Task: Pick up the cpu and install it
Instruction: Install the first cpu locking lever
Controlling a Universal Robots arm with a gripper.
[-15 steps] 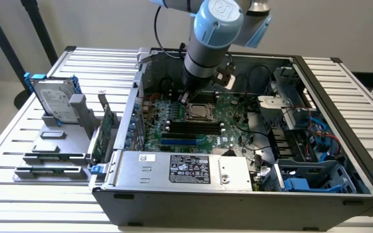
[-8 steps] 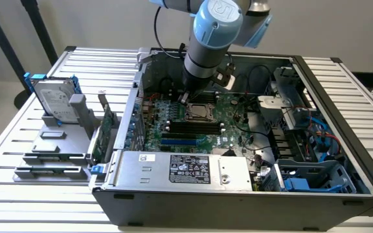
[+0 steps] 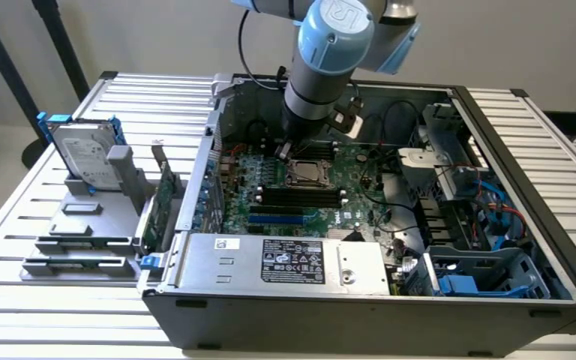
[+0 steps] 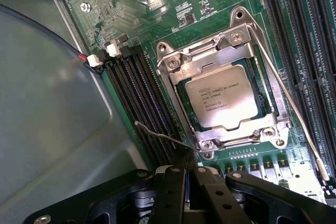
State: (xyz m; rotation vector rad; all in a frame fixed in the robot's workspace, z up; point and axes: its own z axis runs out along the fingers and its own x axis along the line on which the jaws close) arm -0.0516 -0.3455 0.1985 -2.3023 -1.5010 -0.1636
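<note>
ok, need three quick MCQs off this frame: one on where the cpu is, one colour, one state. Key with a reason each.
1. Where is the cpu?
A. on the slatted table
B. in the motherboard socket
C. on the power supply

2. What colour are the hard drive's side rails?
A. blue
B. red
C. yellow

3. How does the case stand?
A. closed
C. upside down
B. open, boards exposed

Key: 1 B, the chip lies inside the metal socket frame. 2 A, blue rails flank the upright drive. 3 B, the motherboard shows from above.

Robotics lab | open computer case [image 3: 368, 300] | slatted metal workbench [image 3: 28, 247]
</note>
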